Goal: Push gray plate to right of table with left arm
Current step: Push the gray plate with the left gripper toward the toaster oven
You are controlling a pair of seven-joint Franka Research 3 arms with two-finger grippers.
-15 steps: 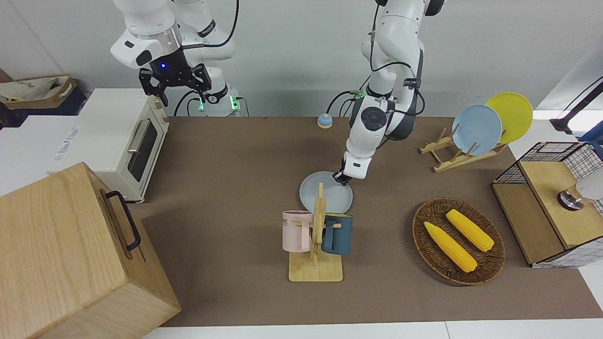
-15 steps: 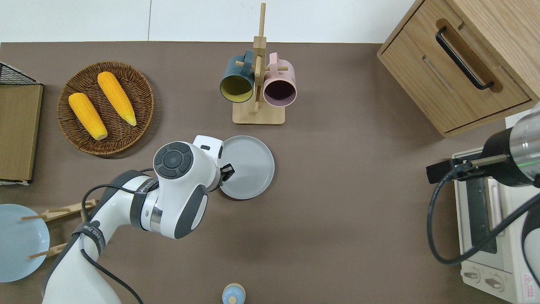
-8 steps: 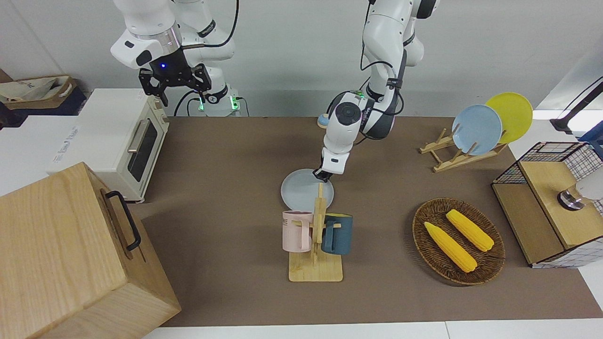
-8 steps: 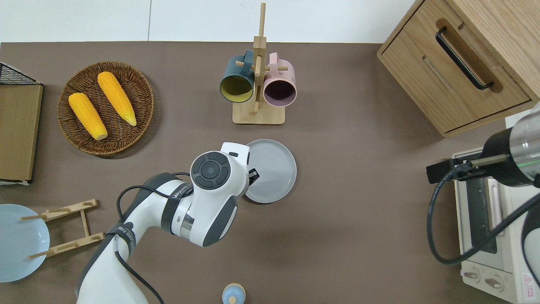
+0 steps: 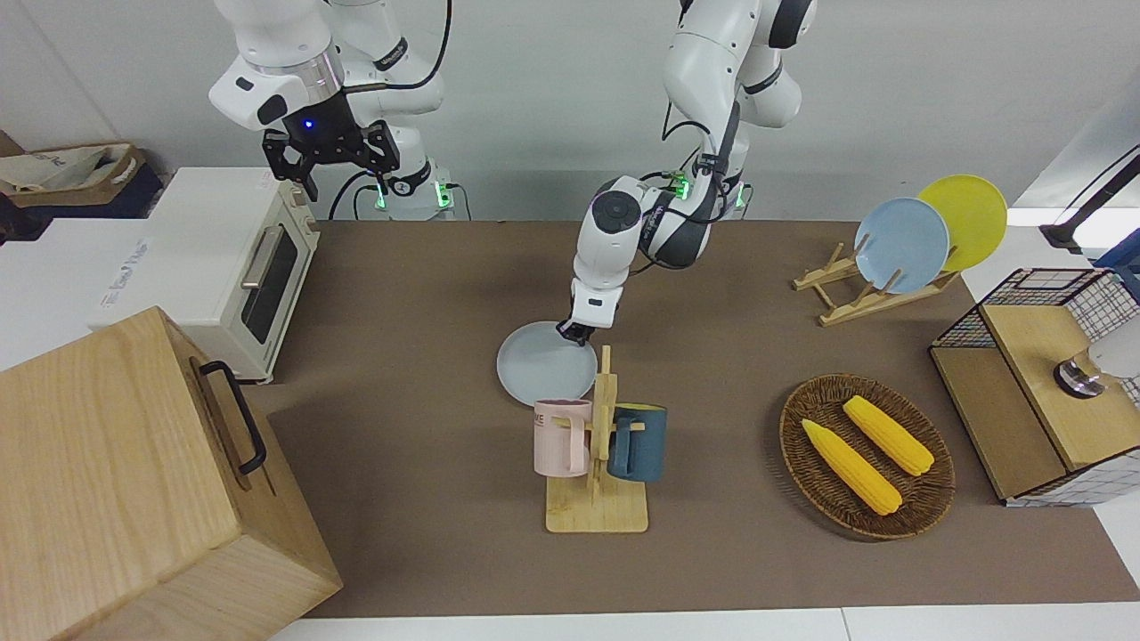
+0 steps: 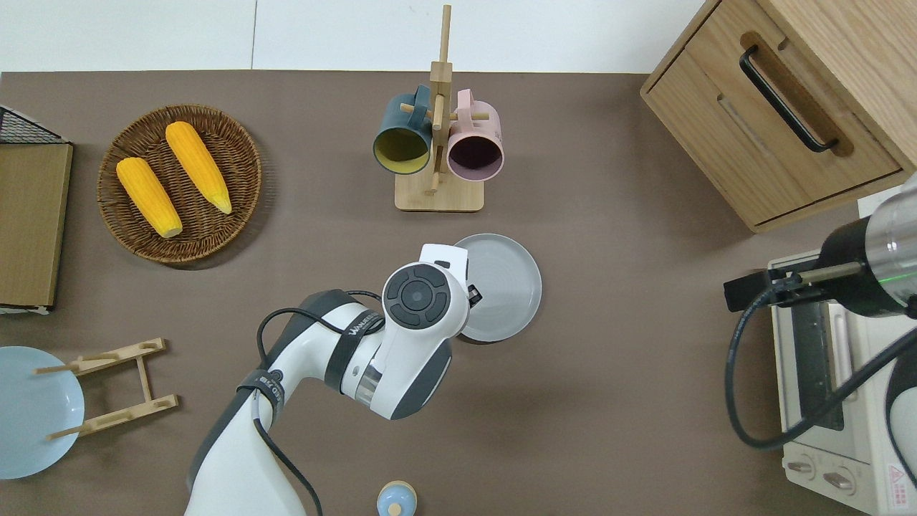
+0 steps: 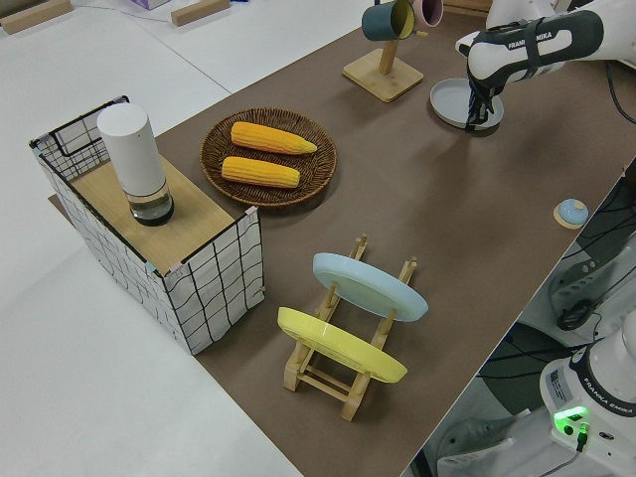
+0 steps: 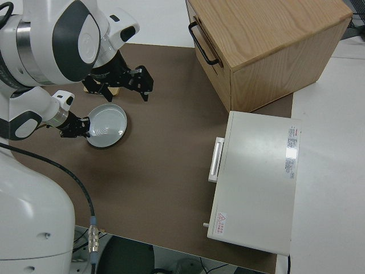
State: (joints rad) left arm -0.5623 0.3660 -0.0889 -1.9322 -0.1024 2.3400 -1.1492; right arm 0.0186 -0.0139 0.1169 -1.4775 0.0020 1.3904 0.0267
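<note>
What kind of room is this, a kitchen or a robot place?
Probably a robot lab with a pretend kitchen: two white robot arms work at a brown table holding a toaster oven, mug rack and corn basket.

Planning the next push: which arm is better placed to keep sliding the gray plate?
Left. The left gripper is down at the gray plate's rim; the right arm is parked.

"FRANKA EMIKA" stands in dark capitals on the white forearm of the left arm (image 7: 527, 45), above the gray plate (image 7: 455, 99). The same brand is printed on the white robot base (image 7: 596, 397) by the table's edge, beside its green light. The toaster oven (image 8: 259, 177) bears a red warning triangle on its top; its small print is unreadable.
</note>
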